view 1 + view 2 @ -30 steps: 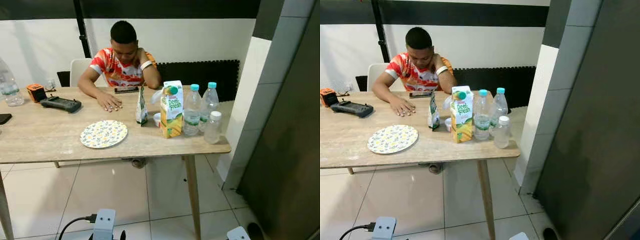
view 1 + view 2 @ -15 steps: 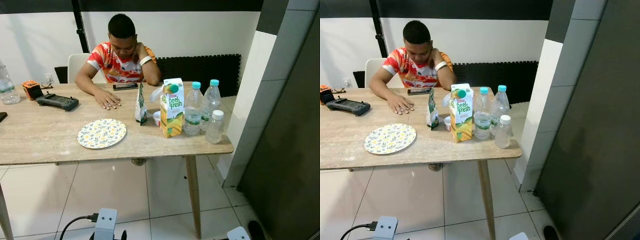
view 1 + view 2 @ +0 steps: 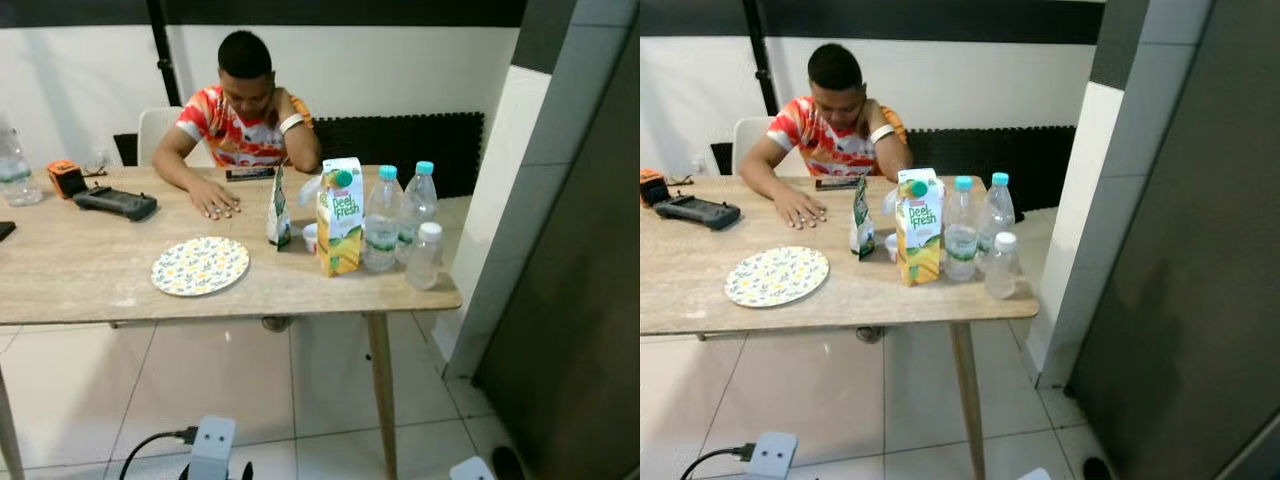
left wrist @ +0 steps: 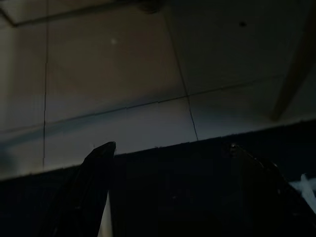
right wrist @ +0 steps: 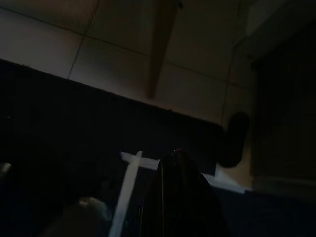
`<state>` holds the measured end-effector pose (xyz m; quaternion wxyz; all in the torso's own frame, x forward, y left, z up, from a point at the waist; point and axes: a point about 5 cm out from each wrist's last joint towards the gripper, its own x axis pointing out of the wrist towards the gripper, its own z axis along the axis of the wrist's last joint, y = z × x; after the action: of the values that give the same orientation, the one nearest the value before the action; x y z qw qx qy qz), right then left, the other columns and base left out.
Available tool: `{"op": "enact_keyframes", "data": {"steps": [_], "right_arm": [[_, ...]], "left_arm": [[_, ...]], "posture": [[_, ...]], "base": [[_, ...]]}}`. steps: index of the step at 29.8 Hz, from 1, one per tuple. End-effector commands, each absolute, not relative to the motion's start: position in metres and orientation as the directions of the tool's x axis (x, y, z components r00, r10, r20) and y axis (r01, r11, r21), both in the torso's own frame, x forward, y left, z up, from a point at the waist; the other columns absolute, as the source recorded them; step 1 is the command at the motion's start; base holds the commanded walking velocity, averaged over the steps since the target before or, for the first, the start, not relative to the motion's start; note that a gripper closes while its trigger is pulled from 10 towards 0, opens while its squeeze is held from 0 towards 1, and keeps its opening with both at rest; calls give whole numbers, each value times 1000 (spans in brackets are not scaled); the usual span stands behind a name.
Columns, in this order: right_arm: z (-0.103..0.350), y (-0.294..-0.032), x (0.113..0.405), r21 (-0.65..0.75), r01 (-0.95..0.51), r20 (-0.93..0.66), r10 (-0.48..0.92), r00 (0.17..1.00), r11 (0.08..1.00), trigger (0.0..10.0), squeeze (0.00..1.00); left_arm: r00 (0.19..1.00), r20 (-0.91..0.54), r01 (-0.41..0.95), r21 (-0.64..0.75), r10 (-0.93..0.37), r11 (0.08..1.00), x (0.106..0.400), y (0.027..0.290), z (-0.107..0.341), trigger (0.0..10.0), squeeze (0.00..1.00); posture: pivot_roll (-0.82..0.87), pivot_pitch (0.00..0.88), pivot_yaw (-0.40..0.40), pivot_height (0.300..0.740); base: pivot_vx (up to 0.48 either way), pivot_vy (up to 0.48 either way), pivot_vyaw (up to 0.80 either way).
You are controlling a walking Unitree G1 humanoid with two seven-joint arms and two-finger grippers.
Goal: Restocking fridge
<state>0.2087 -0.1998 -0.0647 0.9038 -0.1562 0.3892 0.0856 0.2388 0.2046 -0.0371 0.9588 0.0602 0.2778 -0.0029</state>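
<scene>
From my left eye, a wooden table point(image 3: 90, 280) stands before me on a tiled floor point(image 3: 200, 380). Near its right end stands the juice carton point(image 3: 340, 216), upright, with three bottles just to its right: two with teal caps, one point(image 3: 382, 219) touching or nearly touching the carton and one point(image 3: 419, 203) behind it, and a smaller white-capped one point(image 3: 424, 256) nearest the table's edge. Left of the carton stands a small pouch point(image 3: 278, 210), with a little white cup point(image 3: 310, 237) between them. A flowered plate point(image 3: 200, 265) lies further left. A person point(image 3: 243, 118) sits at the far side, head down, one hand point(image 3: 215, 202) flat on the table, a phone point(image 3: 250, 173) in front of them. At the far left lie a black controller point(image 3: 114, 204), an orange box point(image 3: 68, 179) and another bottle point(image 3: 16, 172). A dark panel point(image 3: 580, 300) rises on the right.

My right eye gives the same scene, the carton point(image 3: 919, 227) again among the bottles, well apart from both my arms.

My left wrist camera is dark: my left gripper point(image 4: 170, 197) hangs over the floor tiles, its two fingers point(image 4: 94, 182) set wide apart, holding nothing.

My right wrist camera is darker still. My right gripper point(image 5: 177, 197) hangs low near a table leg point(image 5: 160, 44); I cannot tell whether its fingers are apart or together.
</scene>
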Motion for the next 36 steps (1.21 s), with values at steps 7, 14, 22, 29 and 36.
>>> {"op": "enact_keyframes", "data": {"steps": [7,14,22,29,36], "right_arm": [[-66,-201,205,-217,-284,-733,36,679,934,10000,0],[-64,-194,211,-215,-332,-732,74,678,918,10000,0],[-59,-190,221,-171,-331,-721,111,683,928,10000,0],[-39,-163,249,-62,-557,-699,362,617,828,10000,0],[142,-82,333,-369,-823,-220,820,528,431,10000,0]], "left_arm": [[843,-537,39,109,26,993,238,204,-38,10000,0],[843,-537,36,111,29,993,239,206,-37,10000,0],[846,-532,35,112,30,993,243,207,-35,10000,0],[847,-531,43,118,26,992,245,209,-33,10000,0],[844,-536,64,124,13,990,246,209,-32,10000,0]], "posture": [[-40,49,-4,740],[-42,51,-1,740],[-38,57,3,740],[-40,68,14,740],[-46,103,49,740]], "base": [[0,0,0],[0,0,0],[0,0,0],[0,0,0],[0,0,0]]}}
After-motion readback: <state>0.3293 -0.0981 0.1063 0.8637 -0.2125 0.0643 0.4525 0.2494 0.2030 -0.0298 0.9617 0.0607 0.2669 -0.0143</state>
